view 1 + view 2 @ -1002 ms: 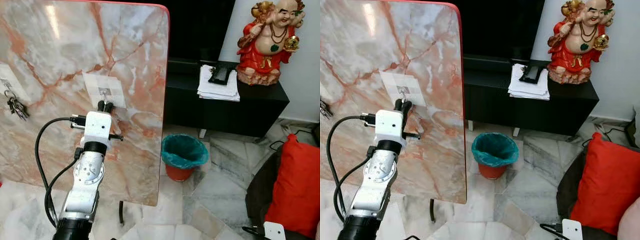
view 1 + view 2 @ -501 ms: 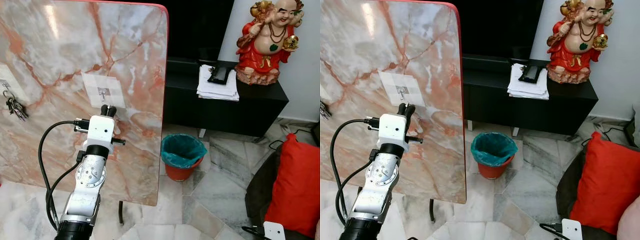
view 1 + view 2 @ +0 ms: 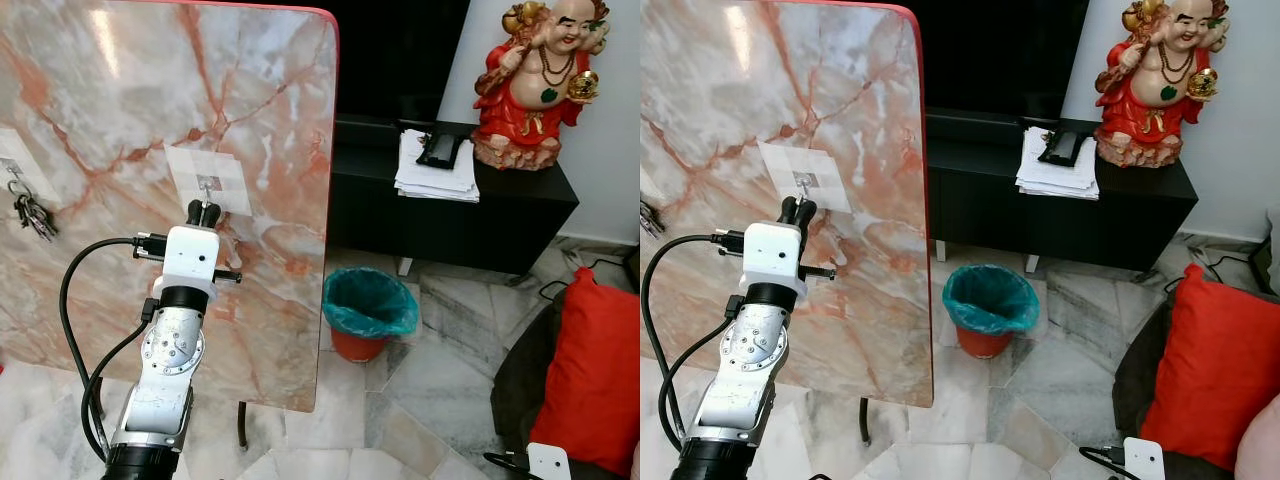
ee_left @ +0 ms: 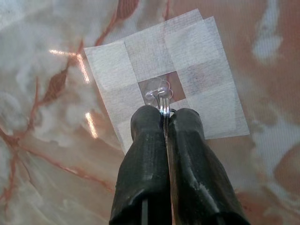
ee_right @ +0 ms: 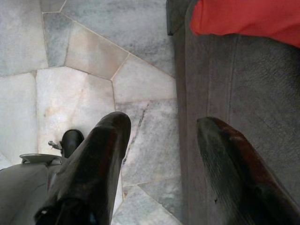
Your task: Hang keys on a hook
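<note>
A clear hook (image 4: 158,91) sits in the middle of a white tape patch (image 3: 228,170) on an upright marble board (image 3: 150,90). My left gripper (image 3: 200,208) is raised to the board with its tips just under that hook. In the left wrist view the left gripper (image 4: 163,112) is shut on a thin metal key ring (image 4: 163,104), whose end touches the hook. The keys themselves are hidden behind the fingers. Another bunch of keys (image 3: 32,214) hangs from a second hook at the board's left edge. My right gripper (image 5: 161,124) hangs open over the floor.
Right of the board stand a green-lined bin (image 3: 369,312) and a black cabinet (image 3: 450,215) with papers (image 3: 435,165) and a red statue (image 3: 535,80). A red cushion (image 3: 597,370) lies on a dark sofa at the right. The board's leg (image 3: 241,425) stands on the marble floor.
My left gripper dropped slightly down and right away from the hook, then rose and shifted left again, bringing its tips back just under the hook.
</note>
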